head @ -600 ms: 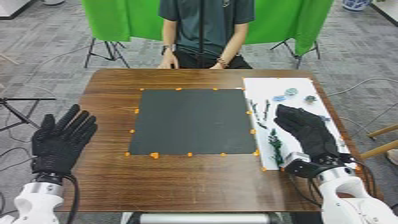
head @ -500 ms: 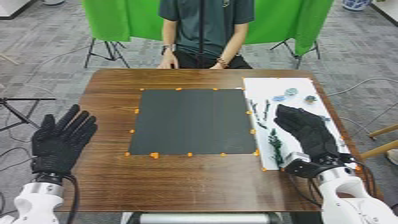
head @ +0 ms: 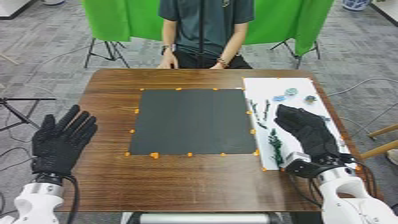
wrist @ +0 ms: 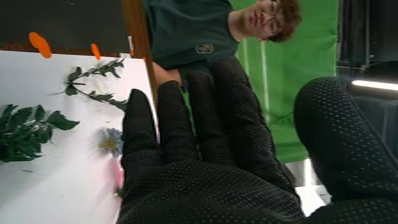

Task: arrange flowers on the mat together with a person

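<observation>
Mostly at centre in head view, dark mat (head: 191,121); at right, right hand (head: 305,131), nearer than left hand (head: 60,142), fingers straight, close together, pinching nothing; just to its left, leafy sprig (head: 275,148), lying lengthwise up-down, probably to be picked from the side.

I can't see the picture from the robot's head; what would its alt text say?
A robot's right hand in a black glove is over a white sheet with flowers and green sprigs at the right of a wooden table. Beside the sheet lies a dark mat; the left hand is at the table's left, fingers spread.
</observation>
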Controlling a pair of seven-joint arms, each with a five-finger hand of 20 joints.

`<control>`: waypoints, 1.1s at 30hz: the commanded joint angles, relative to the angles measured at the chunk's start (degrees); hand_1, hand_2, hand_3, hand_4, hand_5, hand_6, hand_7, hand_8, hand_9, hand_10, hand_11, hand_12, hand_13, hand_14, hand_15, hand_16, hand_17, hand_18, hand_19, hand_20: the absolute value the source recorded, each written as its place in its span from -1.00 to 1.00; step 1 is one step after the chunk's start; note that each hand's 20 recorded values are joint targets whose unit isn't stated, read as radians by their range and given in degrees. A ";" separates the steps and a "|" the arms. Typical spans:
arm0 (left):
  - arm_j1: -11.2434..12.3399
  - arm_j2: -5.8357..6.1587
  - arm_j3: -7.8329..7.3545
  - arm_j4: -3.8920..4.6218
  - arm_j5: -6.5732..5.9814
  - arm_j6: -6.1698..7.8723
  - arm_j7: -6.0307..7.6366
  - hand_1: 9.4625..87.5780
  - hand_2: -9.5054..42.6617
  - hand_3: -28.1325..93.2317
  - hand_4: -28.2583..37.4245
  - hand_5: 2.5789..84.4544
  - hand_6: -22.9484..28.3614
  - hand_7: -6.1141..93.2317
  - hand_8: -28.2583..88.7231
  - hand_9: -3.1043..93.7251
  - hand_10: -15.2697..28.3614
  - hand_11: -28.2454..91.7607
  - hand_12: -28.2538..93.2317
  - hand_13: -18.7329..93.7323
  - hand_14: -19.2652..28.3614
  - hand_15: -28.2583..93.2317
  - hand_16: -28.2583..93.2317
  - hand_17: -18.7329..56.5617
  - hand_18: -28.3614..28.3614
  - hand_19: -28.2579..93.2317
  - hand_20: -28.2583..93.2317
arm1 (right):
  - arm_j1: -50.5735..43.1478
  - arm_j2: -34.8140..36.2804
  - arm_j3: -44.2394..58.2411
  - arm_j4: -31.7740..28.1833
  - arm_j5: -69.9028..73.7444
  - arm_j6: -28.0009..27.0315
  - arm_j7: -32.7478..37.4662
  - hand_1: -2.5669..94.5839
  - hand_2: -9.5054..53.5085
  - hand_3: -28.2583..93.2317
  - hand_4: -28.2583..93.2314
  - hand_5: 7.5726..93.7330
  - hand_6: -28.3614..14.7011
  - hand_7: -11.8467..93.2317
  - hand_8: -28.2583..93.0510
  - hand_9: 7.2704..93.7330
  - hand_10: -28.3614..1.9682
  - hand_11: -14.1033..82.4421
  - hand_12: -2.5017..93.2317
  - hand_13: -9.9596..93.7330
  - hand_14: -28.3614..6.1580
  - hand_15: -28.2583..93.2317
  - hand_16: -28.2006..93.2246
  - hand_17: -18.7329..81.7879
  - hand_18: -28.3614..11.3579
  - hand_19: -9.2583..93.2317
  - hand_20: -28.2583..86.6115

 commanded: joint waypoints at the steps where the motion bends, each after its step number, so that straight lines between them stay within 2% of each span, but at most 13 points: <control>1: 0.87 -0.36 -0.05 0.05 -0.23 -0.18 -0.08 -0.62 -0.24 0.58 -1.00 -0.07 0.15 -0.75 -0.68 -0.18 0.28 -0.33 -0.47 -0.20 0.35 -0.21 -0.67 -0.59 0.38 -0.10 -0.43 | -0.60 -0.29 0.03 -0.45 -0.35 0.05 -0.21 -0.42 -0.21 0.69 -0.94 0.10 -0.04 -0.52 -0.75 -0.14 -0.01 -0.58 -0.81 -0.17 0.03 -0.33 -0.53 -0.28 -0.12 -0.54 -0.31; 18: 1.10 -0.58 -0.22 0.09 -0.14 -0.27 -0.39 -0.61 -0.24 0.59 -1.00 -0.06 0.16 -0.75 -0.68 -0.17 0.28 -0.33 -0.47 -0.19 0.35 -0.20 -0.67 -0.59 0.38 -0.10 -0.43 | -0.54 -0.62 0.08 -0.37 -0.43 -0.16 -0.16 -0.42 -0.21 0.69 -0.94 0.09 -0.03 -0.52 -0.75 -0.14 -0.02 -0.58 -0.81 -0.17 0.02 -0.34 -0.53 -0.28 -0.11 -0.54 -0.31; 21: 0.82 -0.64 -0.01 0.44 0.18 -0.79 -1.20 -0.60 -0.24 0.59 -1.00 -0.06 0.16 -0.75 -0.68 -0.17 0.28 -0.33 -0.47 -0.19 0.35 -0.20 -0.67 -0.59 0.38 -0.10 -0.43 | -1.00 -0.86 0.32 -0.57 -0.48 -0.14 0.12 -0.42 -0.21 0.69 -0.94 0.09 -0.03 -0.52 -0.75 -0.14 -0.02 -0.58 -0.81 -0.17 0.01 -0.33 -0.53 -0.28 -0.11 -0.53 -0.31; 33: 1.08 -0.81 0.15 0.56 0.14 -0.19 -1.54 -0.59 -0.24 0.58 -1.00 -0.06 0.16 -0.75 -0.68 -0.17 0.28 -0.33 -0.46 -0.19 0.35 -0.20 -0.67 -0.59 0.38 -0.10 -0.43 | -1.13 -1.33 0.42 -0.52 -0.97 -0.65 0.80 -0.42 -0.21 0.69 -0.94 0.09 -0.02 -0.51 -0.75 -0.14 -0.05 -0.58 -0.80 -0.17 -0.05 -0.34 -0.51 -0.28 -0.15 -0.52 -0.31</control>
